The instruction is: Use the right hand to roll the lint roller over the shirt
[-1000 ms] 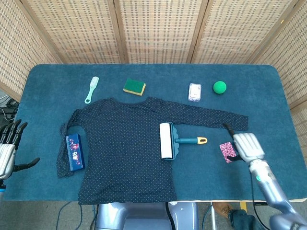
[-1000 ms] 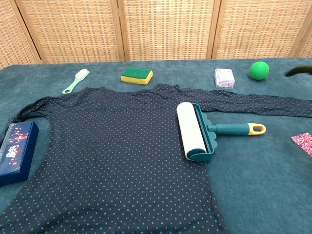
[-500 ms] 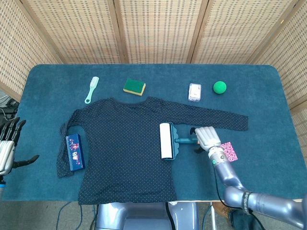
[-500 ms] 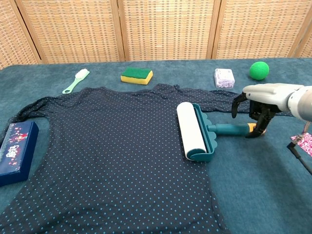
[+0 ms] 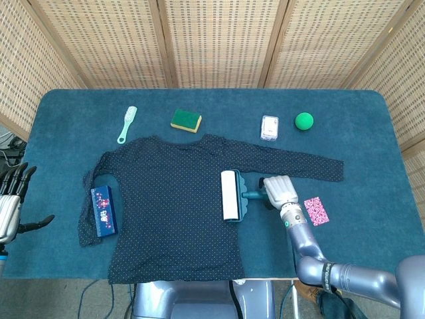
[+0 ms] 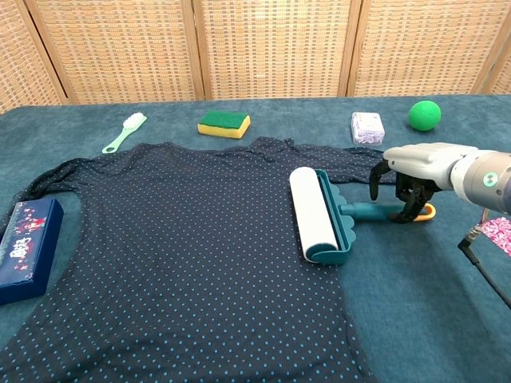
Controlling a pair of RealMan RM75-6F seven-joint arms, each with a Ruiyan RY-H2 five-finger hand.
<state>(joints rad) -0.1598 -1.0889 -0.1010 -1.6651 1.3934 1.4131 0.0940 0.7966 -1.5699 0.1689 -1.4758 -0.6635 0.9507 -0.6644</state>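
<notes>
A dark dotted shirt [image 5: 166, 199] [image 6: 176, 239] lies flat on the blue table [image 5: 378, 146]. The lint roller [image 5: 230, 195] [image 6: 313, 214] rests on the shirt's edge nearest my right side, its teal handle [image 6: 369, 211] pointing toward that side. My right hand [image 5: 280, 189] [image 6: 421, 163] arches over the handle's outer part, fingers curled down and touching it, with the orange tip [image 6: 429, 211] still showing. I cannot see a closed grip. My left hand [image 5: 12, 203] hangs at the table's left edge, fingers spread and holding nothing.
Behind the shirt lie a green brush [image 5: 127, 124], a yellow-green sponge [image 5: 186, 120], a white packet [image 5: 269, 127] and a green ball [image 5: 304, 120]. A blue box [image 5: 103, 211] sits on the left sleeve. A pink card [image 5: 316, 210] lies right of my right hand.
My right hand has moved left from beside the pink card onto the roller's handle and lowered its fingers around it. The roller and my left hand have not moved.
</notes>
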